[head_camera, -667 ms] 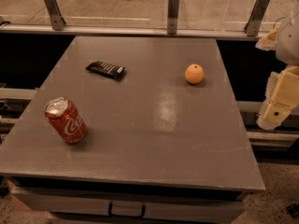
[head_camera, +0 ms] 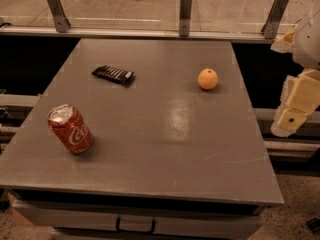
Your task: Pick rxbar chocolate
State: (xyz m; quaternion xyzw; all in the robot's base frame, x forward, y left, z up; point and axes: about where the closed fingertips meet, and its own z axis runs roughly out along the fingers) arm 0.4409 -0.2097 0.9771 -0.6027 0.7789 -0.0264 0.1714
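The rxbar chocolate (head_camera: 113, 74) is a flat black bar with pale stripes, lying on the far left part of the grey table (head_camera: 160, 149). My gripper (head_camera: 292, 118) hangs at the right edge of the view, off the table's right side and far from the bar. It holds nothing from the table.
A red Coca-Cola can (head_camera: 70, 129) stands tilted at the front left. An orange round fruit (head_camera: 208, 79) sits at the far right of the table. A railing with metal posts (head_camera: 185, 13) runs behind the table. A drawer handle (head_camera: 136, 226) shows below the front edge.
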